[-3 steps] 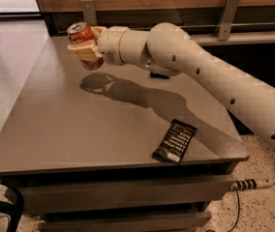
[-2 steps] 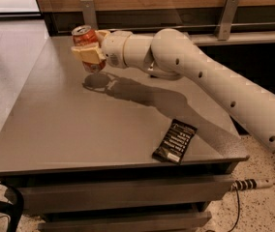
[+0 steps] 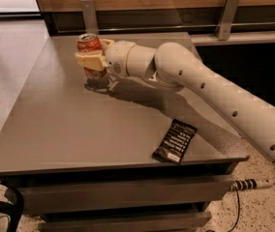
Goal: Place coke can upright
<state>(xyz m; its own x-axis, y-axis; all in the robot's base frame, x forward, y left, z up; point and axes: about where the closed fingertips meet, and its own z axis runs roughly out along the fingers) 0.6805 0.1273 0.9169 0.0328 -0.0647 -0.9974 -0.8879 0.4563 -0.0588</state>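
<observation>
My claw (image 3: 91, 58) gripped the coke can (image 3: 89, 44) around its middle, near the far edge of the worktop (image 3: 79, 129). The can stood upright, long axis vertical, silver top up.

So the gripper (image 3: 92, 61) has dropped a fair bit since a second ago and slid a little right, over the far left part of the desk (image 3: 69, 129). The coke can (image 3: 90, 45) clamped in it came down too. It was up in the air, now it's straight up with its bottom right at the desk top. Can't tell if it's touching.
</observation>
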